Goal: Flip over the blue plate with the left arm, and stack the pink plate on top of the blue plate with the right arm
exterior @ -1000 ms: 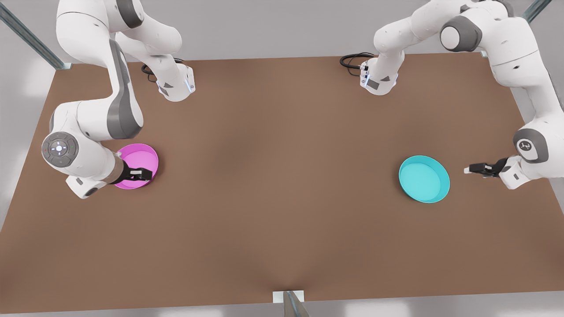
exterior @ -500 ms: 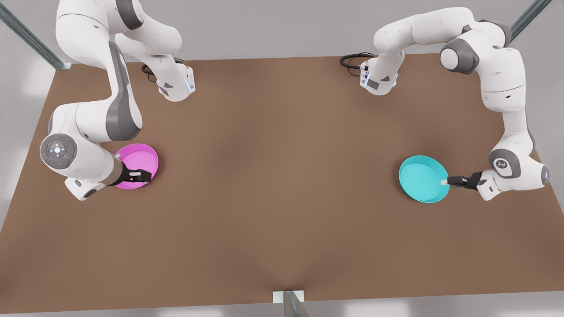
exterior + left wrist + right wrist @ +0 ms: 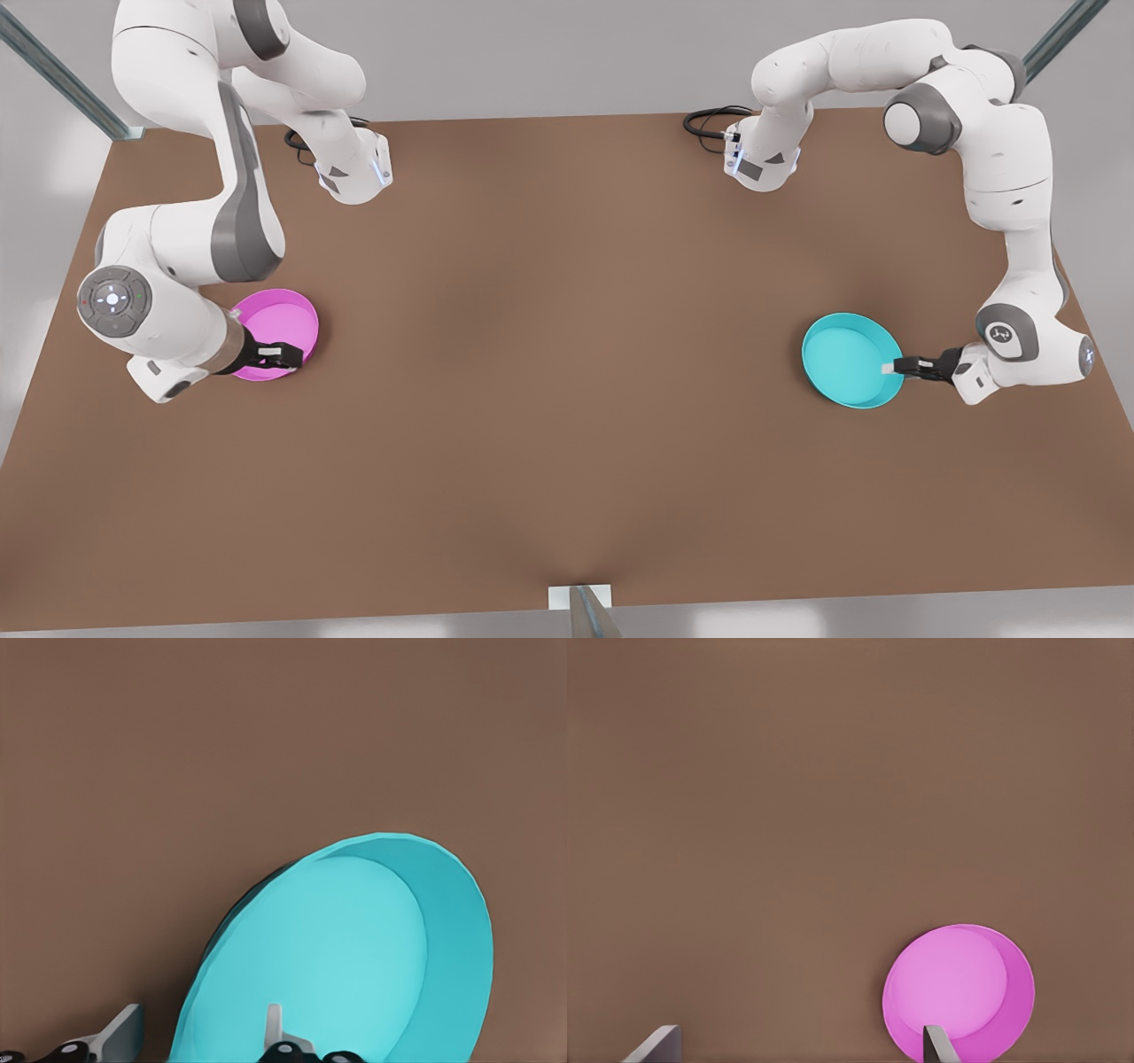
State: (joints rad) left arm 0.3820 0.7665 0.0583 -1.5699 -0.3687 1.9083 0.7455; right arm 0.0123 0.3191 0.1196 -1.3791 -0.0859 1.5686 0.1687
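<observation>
Here the blue plate (image 3: 852,360) lies rim-up at the front view's right on the brown table (image 3: 567,372), and the left gripper (image 3: 893,366) straddles its right-hand rim with fingers spread, one fingertip (image 3: 274,1023) over the inside, the other (image 3: 124,1028) outside. At the front view's left, the pink plate (image 3: 282,328) also lies rim-up, with the right gripper (image 3: 285,355) over its lower right edge, fingers apart, one finger (image 3: 935,1043) over the dish.

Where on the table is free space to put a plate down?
The wide brown middle of the table, between the pink plate and the blue plate, is bare. Crowded: the right gripper at the pink plate, the left gripper at the blue plate's rim.
</observation>
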